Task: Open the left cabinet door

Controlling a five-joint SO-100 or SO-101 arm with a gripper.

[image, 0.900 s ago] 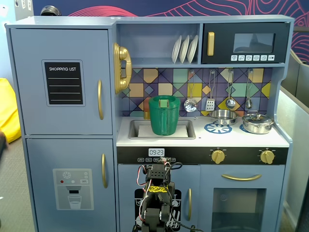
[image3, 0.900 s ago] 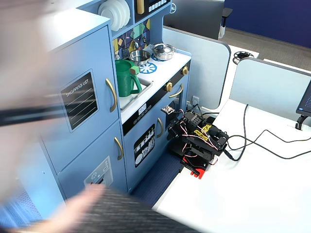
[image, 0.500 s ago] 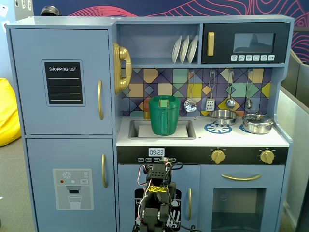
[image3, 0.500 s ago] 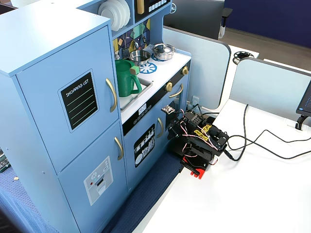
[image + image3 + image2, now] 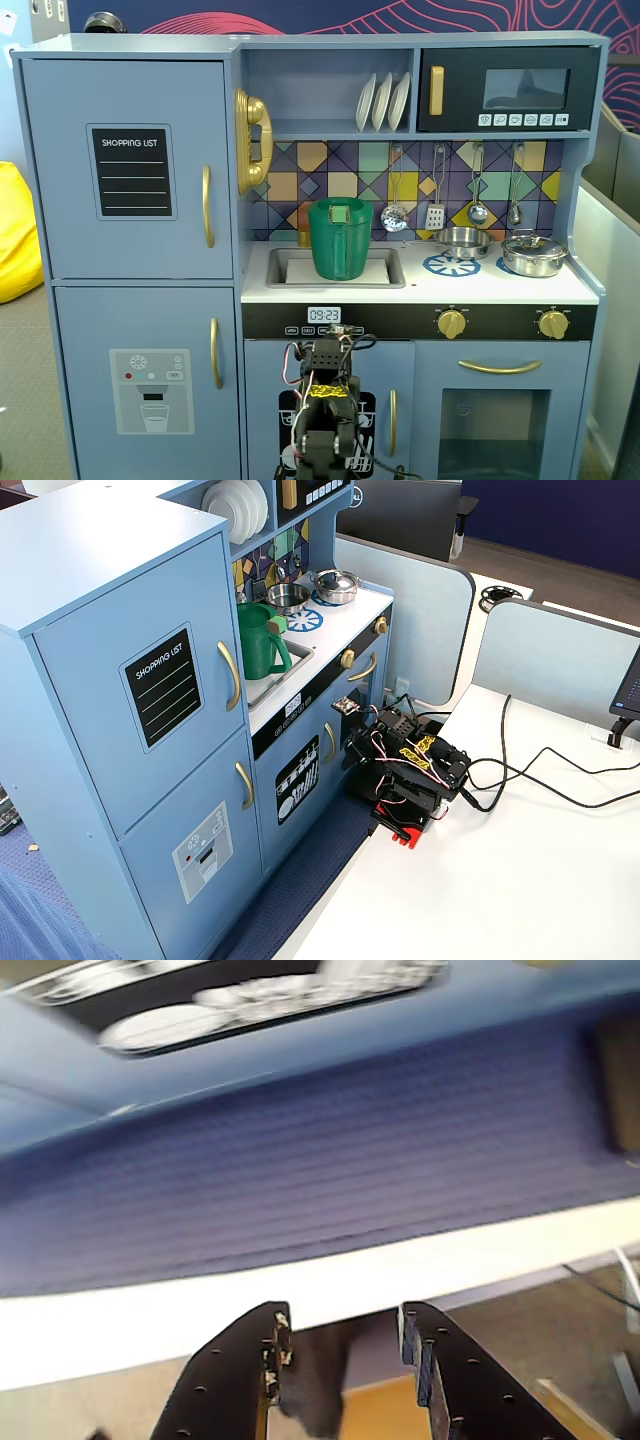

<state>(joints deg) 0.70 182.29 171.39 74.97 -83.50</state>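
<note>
The left cabinet door (image 5: 130, 170) is the upper blue-grey fridge door with a black "SHOPPING LIST" panel (image 5: 133, 171) and a vertical gold handle (image 5: 207, 206). It is shut flat against the cabinet in both fixed views, as the door (image 5: 150, 685) and its handle (image 5: 231, 676) show. My arm (image 5: 325, 400) sits folded low in front of the kitchen, well right of and below that door, the arm (image 5: 405, 770) resting on the white table. In the wrist view my gripper (image 5: 340, 1312) is open with nothing between its black fingers, pointing at the table edge and blue mat.
Below the door is a second fridge door with a dispenser panel (image 5: 151, 391). A small door printed with cutlery (image 5: 298, 779) stands just behind the arm. A green jug (image 5: 340, 238) sits in the sink. Cables (image 5: 520, 775) trail across the white table (image 5: 520, 880).
A blurred person who crossed the left of both fixed views has gone. The arm and the cabinet doors have not moved.
</note>
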